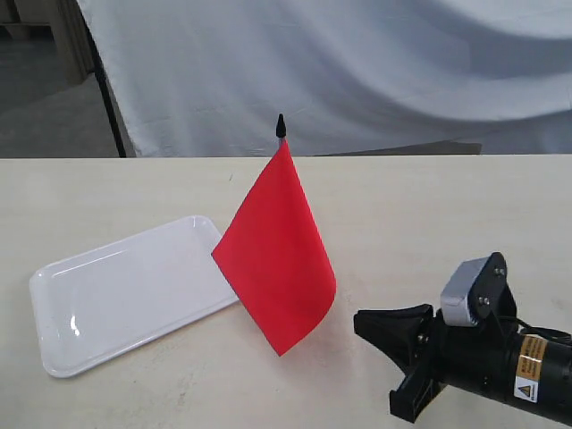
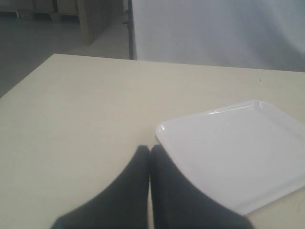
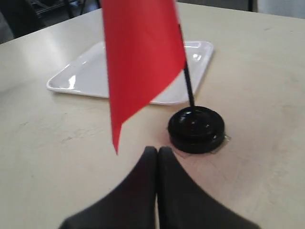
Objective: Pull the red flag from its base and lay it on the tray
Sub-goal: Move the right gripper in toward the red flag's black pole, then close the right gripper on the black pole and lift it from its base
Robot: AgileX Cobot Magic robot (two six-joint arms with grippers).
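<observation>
The red flag [image 1: 277,259] stands upright on its thin black stick, pointed tip [image 1: 281,126] up, near the middle of the table. In the exterior view the cloth hides the base. The right wrist view shows the stick [image 3: 188,88] seated in the black round base [image 3: 196,128], just beyond my right gripper [image 3: 157,151], which is shut and empty. In the exterior view that gripper [image 1: 365,322] sits low, to the right of the flag. The white tray [image 1: 125,290] lies left of the flag and holds nothing. My left gripper [image 2: 150,150] is shut, empty, in the air off to the left of the tray.
A white cloth backdrop [image 1: 357,71] hangs behind the table's far edge. The light wooden tabletop [image 1: 429,223] stretches bare to the right of the flag. The left arm is outside the exterior view.
</observation>
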